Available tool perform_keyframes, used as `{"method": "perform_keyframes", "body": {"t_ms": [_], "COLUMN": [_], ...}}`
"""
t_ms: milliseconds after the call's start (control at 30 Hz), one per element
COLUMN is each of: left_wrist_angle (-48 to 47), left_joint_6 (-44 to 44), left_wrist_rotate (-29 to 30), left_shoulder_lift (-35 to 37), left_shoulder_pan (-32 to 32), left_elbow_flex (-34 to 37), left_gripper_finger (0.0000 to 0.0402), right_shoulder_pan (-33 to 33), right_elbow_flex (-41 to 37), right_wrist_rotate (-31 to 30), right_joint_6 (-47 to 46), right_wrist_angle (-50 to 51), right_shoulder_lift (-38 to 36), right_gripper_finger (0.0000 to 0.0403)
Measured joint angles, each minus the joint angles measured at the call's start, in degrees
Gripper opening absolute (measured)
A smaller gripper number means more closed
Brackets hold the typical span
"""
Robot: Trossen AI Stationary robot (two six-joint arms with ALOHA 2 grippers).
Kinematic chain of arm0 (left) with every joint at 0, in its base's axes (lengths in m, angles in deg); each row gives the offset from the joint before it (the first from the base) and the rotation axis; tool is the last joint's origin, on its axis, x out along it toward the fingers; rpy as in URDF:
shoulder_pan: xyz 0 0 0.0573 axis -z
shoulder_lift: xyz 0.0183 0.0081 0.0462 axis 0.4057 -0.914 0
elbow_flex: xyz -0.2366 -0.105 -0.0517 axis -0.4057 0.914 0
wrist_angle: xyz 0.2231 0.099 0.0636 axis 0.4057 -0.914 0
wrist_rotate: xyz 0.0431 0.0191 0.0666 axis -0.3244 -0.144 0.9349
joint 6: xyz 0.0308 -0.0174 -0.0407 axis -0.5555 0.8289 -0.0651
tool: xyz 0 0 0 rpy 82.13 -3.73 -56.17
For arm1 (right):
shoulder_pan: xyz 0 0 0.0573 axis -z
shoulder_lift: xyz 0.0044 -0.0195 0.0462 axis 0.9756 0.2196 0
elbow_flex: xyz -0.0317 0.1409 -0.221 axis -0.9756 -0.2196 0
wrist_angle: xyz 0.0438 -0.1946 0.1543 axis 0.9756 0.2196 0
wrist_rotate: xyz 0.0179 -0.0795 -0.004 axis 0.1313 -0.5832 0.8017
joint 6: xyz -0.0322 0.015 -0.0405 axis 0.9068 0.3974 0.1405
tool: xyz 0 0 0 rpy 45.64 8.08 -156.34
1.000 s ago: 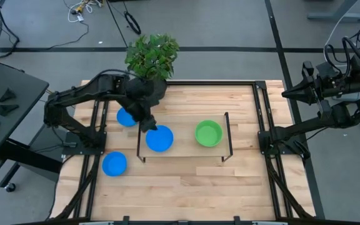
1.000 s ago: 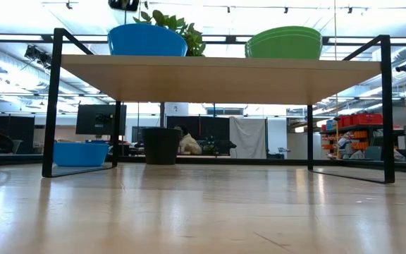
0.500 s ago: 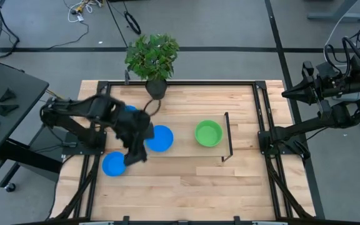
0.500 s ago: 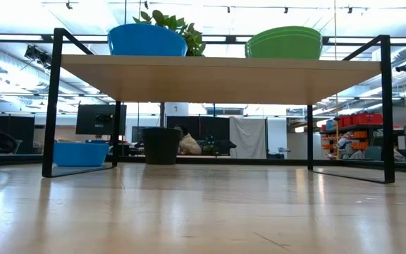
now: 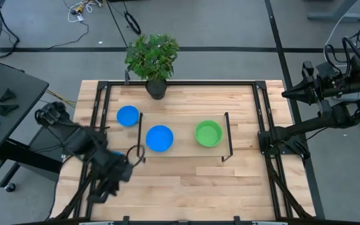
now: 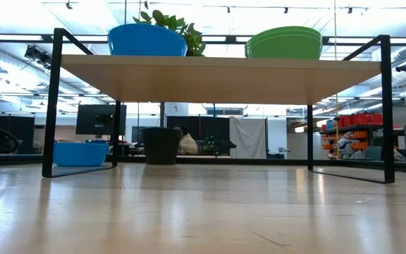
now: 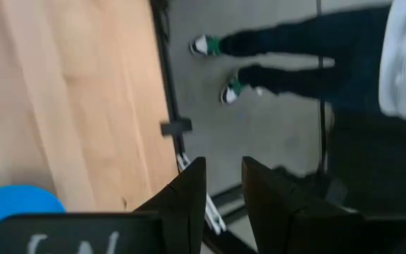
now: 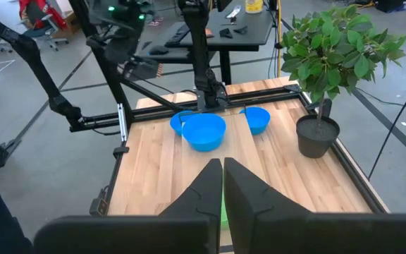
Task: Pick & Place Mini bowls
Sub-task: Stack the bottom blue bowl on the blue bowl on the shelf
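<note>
Mini bowls: I count four patches of colour from above. A blue bowl on the shelf (image 5: pixel 159 138) and a green bowl on the shelf (image 5: pixel 209 133) sit on the raised wooden shelf (image 5: pixel 183 150). The green one may be a stack; I cannot separate its layers.

Blue bowl on the table (image 5: pixel 127 115): rests on the tabletop (image 5: pixel 199 187) behind the shelf's left end, near the potted plant (image 5: pixel 153 59).

Third blue bowl (image 7: pixel 13 204): lies at the table's front-left, mostly hidden from above by my left arm; the left wrist view shows its rim just beside the fingers.

Low view: blue on the left and green on the right on top of the shelf, with another blue bowl on the table beneath and beyond it.

Left gripper (image 7: pixel 224 185): high over the front-left corner of the table, fingers set a narrow gap apart and empty. A person's legs (image 7: pixel 287 67) stand on the floor past the table edge.

Right gripper (image 8: pixel 223 176): parked off the table's right side, fingers pressed together, nothing between them.

Progress, as I judge it: part done. One blue and the green are placed on the shelf; two blue bowls are left on the table, and the front-left one looks like my next pick.
</note>
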Motion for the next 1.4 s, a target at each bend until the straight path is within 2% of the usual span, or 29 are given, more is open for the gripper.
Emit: {"method": "perform_keyframes", "body": {"t_ms": [167,367,600,900,1400], "left_wrist_angle": [-0.3,-1.0,-6.6,-7.7,-6.6], "left_joint_6": [-0.7,-6.7,-6.5,-6.4,9.3], "left_wrist_rotate": [2.3,7.0,12.6,14.1,15.5], "left_shoulder_lift": [0.0,0.0,0.0,0.0,0.1], "left_shoulder_pan": [6.6,12.0,13.4,13.4,13.3], "left_elbow_flex": [0.0,0.0,1.5,8.4,18.7], "left_gripper_finger": [0.0096,0.0097,0.0097,0.0097,0.0097], "right_shoulder_pan": [0.0,0.0,0.0,0.0,0.0], "right_elbow_flex": [0.0,0.0,0.0,0.0,0.0], "right_wrist_rotate": [0.0,0.0,0.0,0.0,0.0], "right_joint_6": [0.0,0.0,0.0,0.0,0.0], "right_wrist_angle": [0.0,0.0,0.0,0.0,0.0], "right_shoulder_lift": [0.0,0.0,0.0,0.0,0.0], "right_gripper_finger": [0.0021,0.0021,0.0021,0.0021,0.0021]}}
